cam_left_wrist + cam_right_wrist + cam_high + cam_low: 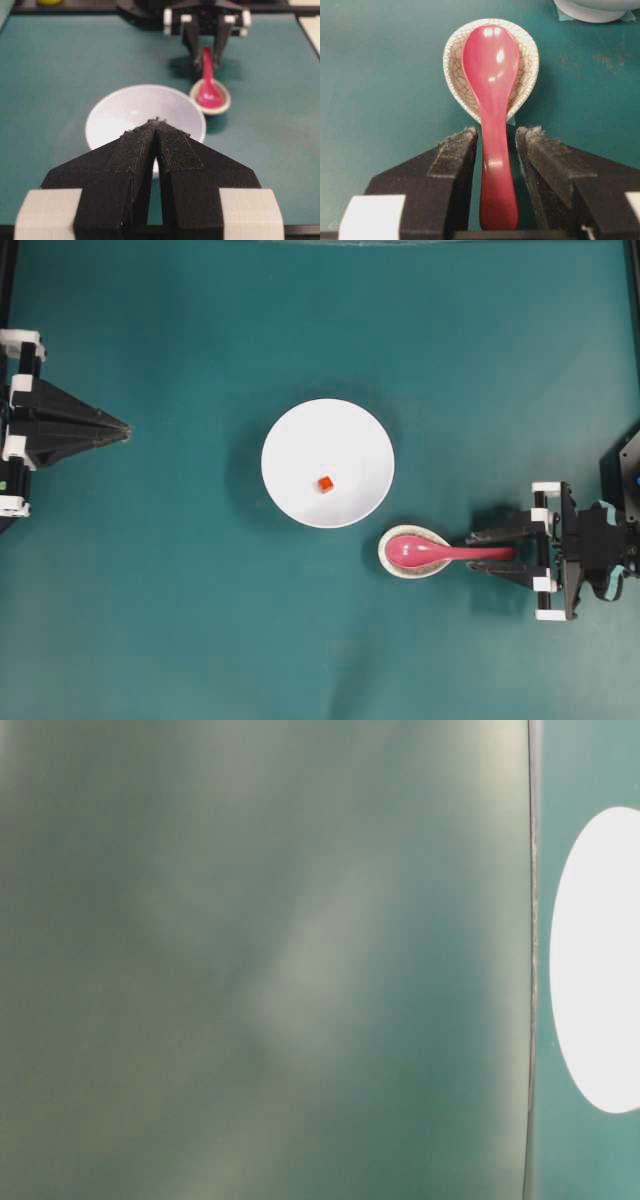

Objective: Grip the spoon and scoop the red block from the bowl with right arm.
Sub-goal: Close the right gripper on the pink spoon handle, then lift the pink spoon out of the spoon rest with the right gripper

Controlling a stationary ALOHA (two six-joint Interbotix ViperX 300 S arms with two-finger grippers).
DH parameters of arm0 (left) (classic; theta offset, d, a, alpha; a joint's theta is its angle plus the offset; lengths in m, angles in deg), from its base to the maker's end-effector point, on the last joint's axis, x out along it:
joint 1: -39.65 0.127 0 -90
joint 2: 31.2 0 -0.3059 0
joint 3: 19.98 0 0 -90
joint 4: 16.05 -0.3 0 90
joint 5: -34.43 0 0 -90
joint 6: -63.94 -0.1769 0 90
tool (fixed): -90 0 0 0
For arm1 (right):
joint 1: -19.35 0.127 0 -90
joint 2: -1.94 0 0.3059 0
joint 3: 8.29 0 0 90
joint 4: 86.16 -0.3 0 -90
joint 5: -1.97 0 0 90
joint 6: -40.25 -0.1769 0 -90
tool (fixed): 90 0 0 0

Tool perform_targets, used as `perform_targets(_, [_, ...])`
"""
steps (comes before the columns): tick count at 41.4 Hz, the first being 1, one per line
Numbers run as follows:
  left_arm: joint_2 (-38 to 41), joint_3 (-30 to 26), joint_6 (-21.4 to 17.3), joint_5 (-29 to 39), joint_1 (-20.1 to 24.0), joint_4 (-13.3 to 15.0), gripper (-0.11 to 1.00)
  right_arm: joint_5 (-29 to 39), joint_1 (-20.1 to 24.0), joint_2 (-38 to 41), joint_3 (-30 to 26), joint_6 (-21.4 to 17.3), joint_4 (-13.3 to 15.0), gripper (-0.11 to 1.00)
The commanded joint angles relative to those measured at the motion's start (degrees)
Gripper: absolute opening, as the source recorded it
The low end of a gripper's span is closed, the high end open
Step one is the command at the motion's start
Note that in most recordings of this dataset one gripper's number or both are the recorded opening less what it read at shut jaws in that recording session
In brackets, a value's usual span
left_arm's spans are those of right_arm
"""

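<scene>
Teal mat (200,620) covers the table. White bowl (328,463) sits mid-table, red block (325,483) inside near its centre. Right gripper (495,137) straddles the spoon handle, jaws apart with a narrow gap each side (not clamped yet). Left gripper (157,125) is parked at the left edge, jaws together. Pink spoon (440,552) lies with its scoop in the speckled rest (412,565), beside the bowl.
</scene>
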Motion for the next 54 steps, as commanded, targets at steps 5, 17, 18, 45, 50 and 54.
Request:
perform_targets(5, [0.35,-1.14,0.00,-0.18,0.09,-0.18,0.00,-0.53,0.26,-1.14,-0.18,0.09,-0.26,0.37])
perform_targets(17, [0.44,-1.14,0.00,-0.18,0.09,-0.18,0.00,-0.44,0.26,-1.23,0.00,0.09,-0.26,0.25])
perform_targets(18, [0.44,-1.14,0.00,-0.18,0.09,-0.18,0.00,-0.44,0.26,-1.14,0.00,0.09,-0.18,0.25])
perform_targets(45, [0.44,-1.23,0.09,0.70,0.09,-0.18,0.00,8.61,-0.53,-18.37,0.88,3.16,-0.26,0.24])
perform_targets(50, [0.44,-1.23,0.09,1.32,0.09,-0.18,0.00,11.43,-1.93,-24.26,0.62,6.68,-0.26,0.24])
perform_targets(54, [0.35,-1.14,0.18,1.49,0.09,-0.18,0.00,13.80,-3.69,-28.30,0.26,9.58,-0.26,0.24])
